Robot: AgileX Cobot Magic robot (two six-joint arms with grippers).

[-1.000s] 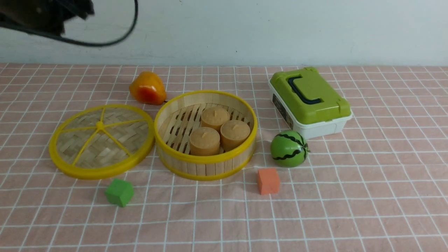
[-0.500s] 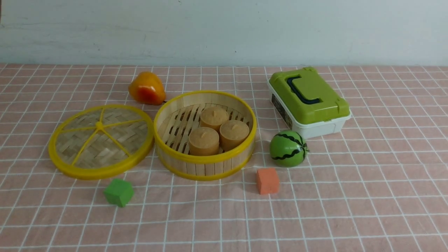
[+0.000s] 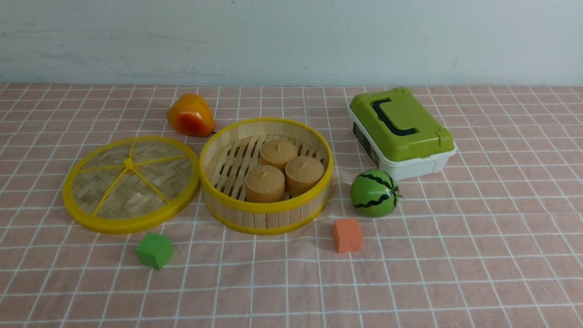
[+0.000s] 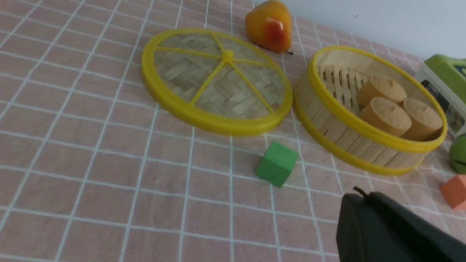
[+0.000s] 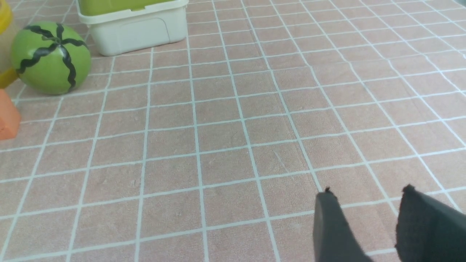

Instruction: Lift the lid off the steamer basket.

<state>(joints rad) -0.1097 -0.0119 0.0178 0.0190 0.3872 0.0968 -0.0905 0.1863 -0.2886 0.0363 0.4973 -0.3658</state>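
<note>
The woven bamboo lid [image 3: 131, 183] [image 4: 217, 80] with its yellow rim and spokes lies flat on the cloth, just left of the steamer basket [image 3: 267, 175] [image 4: 367, 109]. The basket stands uncovered and holds three tan cakes [image 3: 282, 170]. Neither arm shows in the front view. In the left wrist view my left gripper [image 4: 364, 198] is shut and empty, hanging above the cloth nearer than the lid and basket. In the right wrist view my right gripper [image 5: 367, 194] stands open over bare cloth, far to the right of the basket, with nothing between its fingers.
An orange pear [image 3: 191, 115] sits behind the lid and basket. A green cube [image 3: 155, 250] lies in front of the lid, an orange cube [image 3: 347, 235] in front of the basket. A toy watermelon [image 3: 375, 193] and a white box with green lid [image 3: 401, 132] stand to the right.
The left arm and its cable, seen at the top left a second ago, have left the front view. The lid, basket and other objects have stayed in place.
</note>
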